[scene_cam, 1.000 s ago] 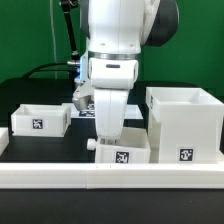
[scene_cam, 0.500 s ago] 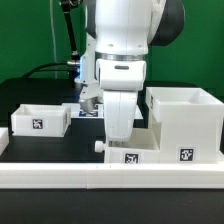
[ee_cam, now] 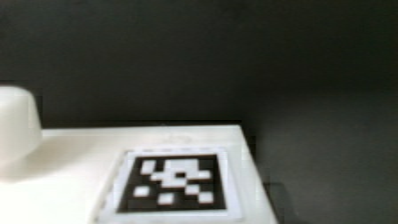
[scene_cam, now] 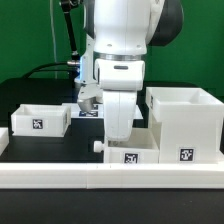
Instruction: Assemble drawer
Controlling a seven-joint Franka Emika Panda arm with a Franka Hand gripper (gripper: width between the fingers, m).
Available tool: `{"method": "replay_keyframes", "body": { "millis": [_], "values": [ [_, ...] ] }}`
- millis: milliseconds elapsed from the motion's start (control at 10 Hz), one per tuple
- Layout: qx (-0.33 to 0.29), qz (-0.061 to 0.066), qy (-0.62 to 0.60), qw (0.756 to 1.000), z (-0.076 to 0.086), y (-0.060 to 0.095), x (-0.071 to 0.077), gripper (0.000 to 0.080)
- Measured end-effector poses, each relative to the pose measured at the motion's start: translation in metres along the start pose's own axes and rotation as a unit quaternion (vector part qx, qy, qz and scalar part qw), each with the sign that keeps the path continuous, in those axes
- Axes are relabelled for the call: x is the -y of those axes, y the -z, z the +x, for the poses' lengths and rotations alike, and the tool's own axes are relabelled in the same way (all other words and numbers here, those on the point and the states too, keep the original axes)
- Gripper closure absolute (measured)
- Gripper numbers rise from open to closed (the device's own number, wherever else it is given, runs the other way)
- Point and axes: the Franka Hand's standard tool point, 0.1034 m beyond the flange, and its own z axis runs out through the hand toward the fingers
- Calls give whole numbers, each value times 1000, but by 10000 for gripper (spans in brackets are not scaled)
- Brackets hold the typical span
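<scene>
The gripper (scene_cam: 119, 138) is standing over the middle tray (scene_cam: 136, 154), having slid with it along the bench's front edge. The tray is now sitting just beside the tall case (scene_cam: 185, 124) near the front corner, likely ready for insertion. The finger opening cannot be told. A second tray (scene_cam: 40, 120) is waiting toward the opposite corner on the black bench (scene_cam: 40, 150), behind the white rail (scene_cam: 60, 178), with a green wall (scene_cam: 30, 40) behind.

Bright, even light is falling on the exterior view, and the white arm (scene_cam: 120, 40) and the tall case (scene_cam: 185, 125) are glowing with little detail. The black bench (scene_cam: 20, 95) is looking very dark. The wrist view is coming out soft and blurry, with the tag (ee_cam: 175, 182) showing fuzzy edges
</scene>
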Motion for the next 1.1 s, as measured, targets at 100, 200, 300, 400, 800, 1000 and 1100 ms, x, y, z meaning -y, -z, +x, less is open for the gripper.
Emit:
{"method": "replay_keyframes", "body": {
  "millis": [100,200,300,400,800,1000,1100],
  "values": [
    [0,0,-1,1000,-1,0,0,757],
    [0,0,-1,1000,-1,0,0,757],
    [0,0,-1,1000,-1,0,0,757],
    [0,0,-1,1000,-1,0,0,757],
    [-4,-23,-1,1000,1,-1,-1,757],
    [-1,-21,16,1000,2,-2,0,757],
    [0,-24,17,1000,1,-2,0,757]
  ]
}}
